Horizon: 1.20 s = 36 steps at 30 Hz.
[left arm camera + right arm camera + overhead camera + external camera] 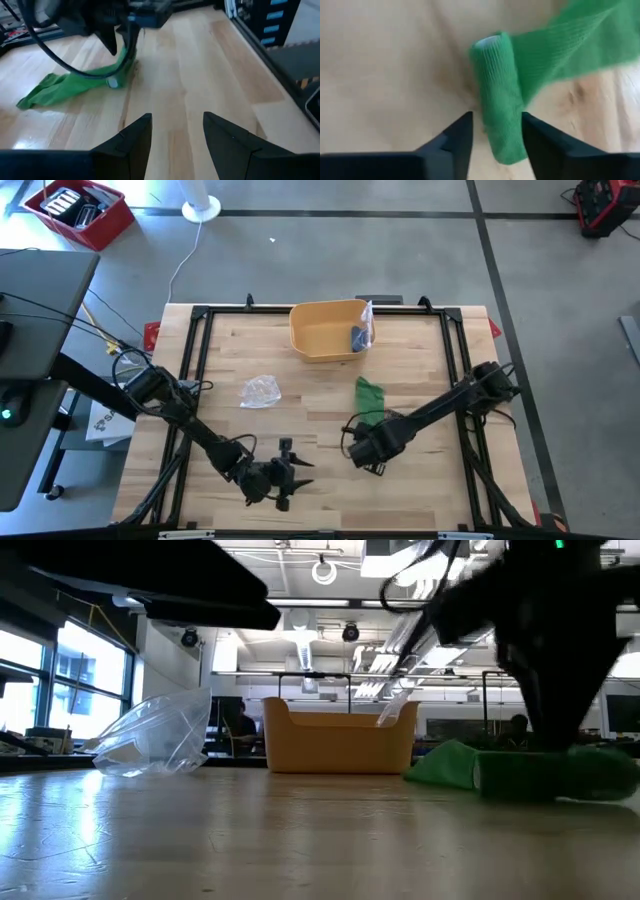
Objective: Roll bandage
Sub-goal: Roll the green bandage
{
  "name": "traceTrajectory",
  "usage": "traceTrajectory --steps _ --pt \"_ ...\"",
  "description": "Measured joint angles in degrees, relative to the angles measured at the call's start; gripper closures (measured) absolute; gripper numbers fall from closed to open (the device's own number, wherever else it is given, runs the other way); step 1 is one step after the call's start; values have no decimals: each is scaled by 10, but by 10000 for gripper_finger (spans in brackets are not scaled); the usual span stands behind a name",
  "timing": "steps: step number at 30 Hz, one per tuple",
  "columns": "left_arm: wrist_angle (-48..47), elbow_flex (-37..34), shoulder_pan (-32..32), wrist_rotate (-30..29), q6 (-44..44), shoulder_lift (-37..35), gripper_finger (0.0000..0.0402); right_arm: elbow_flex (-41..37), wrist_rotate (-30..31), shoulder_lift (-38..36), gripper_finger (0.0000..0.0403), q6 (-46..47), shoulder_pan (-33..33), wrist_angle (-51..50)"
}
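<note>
A: Where's the bandage (501, 95)?
B: On the tabletop (420, 480), its rolled end between the right gripper's (496, 134) slightly parted fingers.
A: Left gripper (177, 131)?
B: Nearby, fingers apart, empty.

Left tool (283, 472) low near the front edge, fingers (132, 142) parted, empty; right tool (495, 131) angled down at centre, fingers (454, 137) slightly apart.
</note>
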Motion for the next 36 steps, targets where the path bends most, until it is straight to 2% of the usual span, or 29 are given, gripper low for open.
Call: traceTrajectory --steps 3,8,14,17,20,24,28,30,33,36 --pt "12 4 0 1 -3 4 229 20 -18 -22 212 -49 4 37" --pt "12 20 5 33 -8 5 229 30 -1 -44 200 -59 55 69" --pt "-7 42 50 135 -94 5 229 13 62 -48 204 73 173 15" --pt "-23 47 89 194 -133 5 229 -49 67 -68 212 158 220 14" --pt "-20 53 125 246 -131 11 229 -147 83 -103 218 224 256 83" --pt "-25 68 158 294 -61 41 229 -269 166 -155 224 258 273 214" --pt "-24 111 175 297 34 94 229 -340 207 -178 224 225 264 298" --pt "-26 139 181 297 74 120 229 -346 209 -182 224 200 258 301" --pt "-25 185 190 284 125 153 229 -332 204 -184 224 169 247 242" --pt "-24 230 198 262 183 181 228 -306 205 -186 225 122 237 224"
